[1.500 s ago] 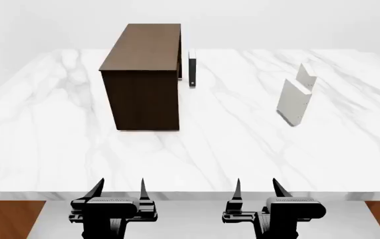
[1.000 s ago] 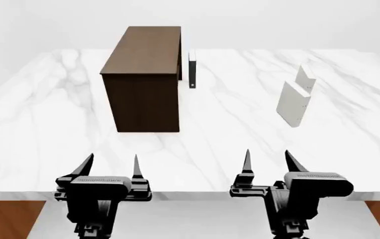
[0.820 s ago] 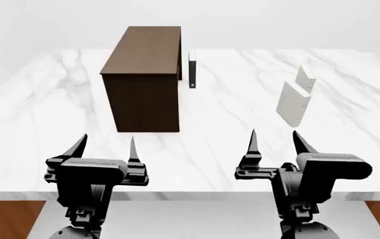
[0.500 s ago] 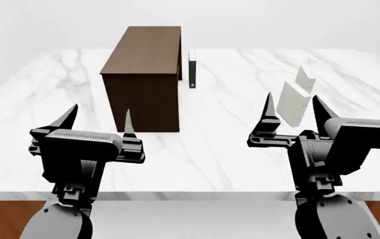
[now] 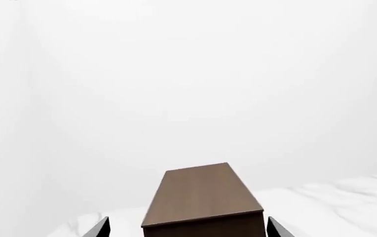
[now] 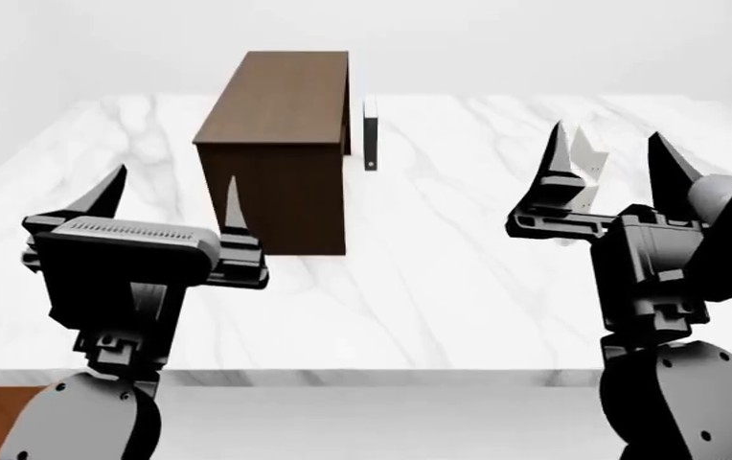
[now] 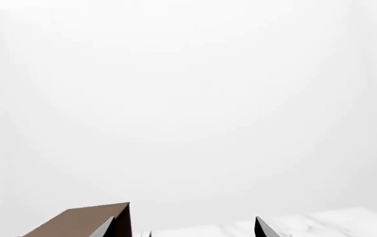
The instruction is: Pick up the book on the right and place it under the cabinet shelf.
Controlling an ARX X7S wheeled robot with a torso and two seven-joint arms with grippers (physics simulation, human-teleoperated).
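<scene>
The cabinet shelf [image 6: 277, 144], dark brown and boxy, stands at the table's back left; it also shows in the left wrist view [image 5: 202, 197] and the right wrist view [image 7: 83, 219]. The off-white book [image 6: 586, 150] stands upright at the right, seen between my right gripper's fingers. Its greyer twin just in front is mostly hidden behind that gripper. My right gripper [image 6: 606, 144] is open and empty, raised in front of the two books. My left gripper [image 6: 171, 184] is open and empty, raised in front of the cabinet's near left side. Both wrist views show only fingertips, spread wide apart.
A thin black book [image 6: 370, 134] stands upright just right of the cabinet. The white marble table [image 6: 443, 259] stretches wide, with its front edge near my arms. A plain white wall lies behind.
Both arms have risen from below the table's front edge to well above it and spread outward. The right gripper now covers the pale books. The jaws stayed open.
</scene>
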